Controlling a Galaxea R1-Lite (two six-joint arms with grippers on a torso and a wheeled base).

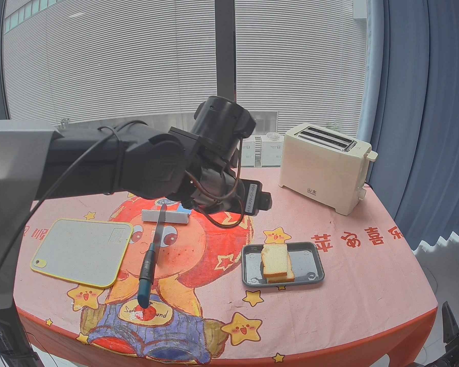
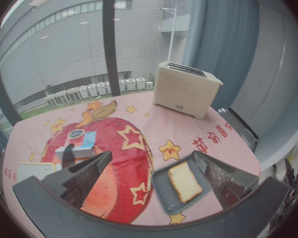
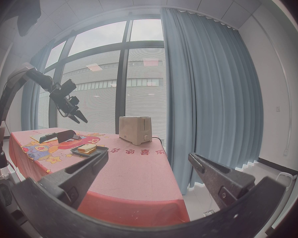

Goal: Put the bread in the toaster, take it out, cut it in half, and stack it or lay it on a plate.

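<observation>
Head view first. We see a table (image 1: 341, 291) under a pink cartoon cloth, with a cream toaster (image 1: 324, 166) at its far right, slots empty as far as we can tell. A cutting board (image 1: 81, 251) lies near the left edge. The left arm hangs above the table's middle. In the left wrist view, the left gripper (image 2: 151, 156) has its fingers spread wide with nothing between them, and it sits high over the cloth. The right gripper (image 3: 148, 155) is off beside the table, low, its fingers also spread and empty.

A dark plate (image 1: 308, 266) sits right of centre, and the bread (image 1: 275, 262) lies on it. It looks like two pieces stacked, so we judge the job is near done. The knife (image 1: 153, 253) rests on the cloth between board and plate, its blade propped on a small white block (image 1: 166, 216).

Risks:
- A low sweep of the left arm could knock the knife off its block.
- It could also shove the plate across the cloth.
- Any grab at the top piece may slide the stack apart or squash the soft bread.
</observation>
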